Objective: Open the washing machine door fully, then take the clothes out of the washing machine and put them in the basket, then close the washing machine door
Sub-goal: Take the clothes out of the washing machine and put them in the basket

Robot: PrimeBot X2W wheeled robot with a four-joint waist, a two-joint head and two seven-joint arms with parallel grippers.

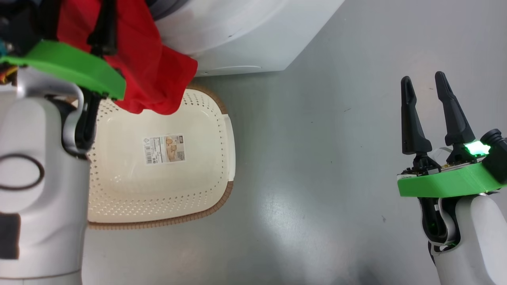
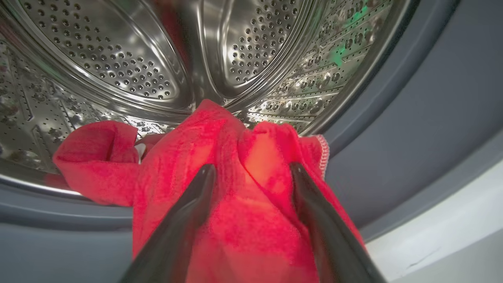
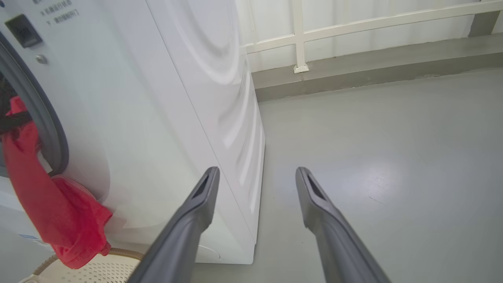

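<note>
Locate the clothes (image 1: 158, 79) at the lower lip of the washing machine (image 1: 245, 35) opening: a single red bunch lying partly on the bottom of the perforated steel drum (image 2: 118, 51), crossing the grey gasket (image 2: 412, 137) and hanging down the white front panel. Note a strip of white trim (image 2: 324, 151) along the fabric edge nearest the gasket. Place the hanging end over the far corner of the basket (image 1: 216, 158), just above the brown rim; cannot tell whether touching. Find the left gripper (image 2: 252, 167) at that same lip, fingers pointing into the drum, jaws spread wide and not closed on the fabric, with red cloth lying between and behind both fingers. Record the basket standing on the floor (image 1: 317, 158), tight against the bottom front edge of the machine, near its corner, interior bare except for a barcode sticker (image 1: 164, 149) on the base. Find the right gripper (image 1: 423, 78) well apart from the basket, out over open grey floor, jaws spread wide and holding nothing, fingers aimed past the machine's side panel. Note a white railing (image 3: 298, 35) along the far edge of the floor beyond the machine.
</note>
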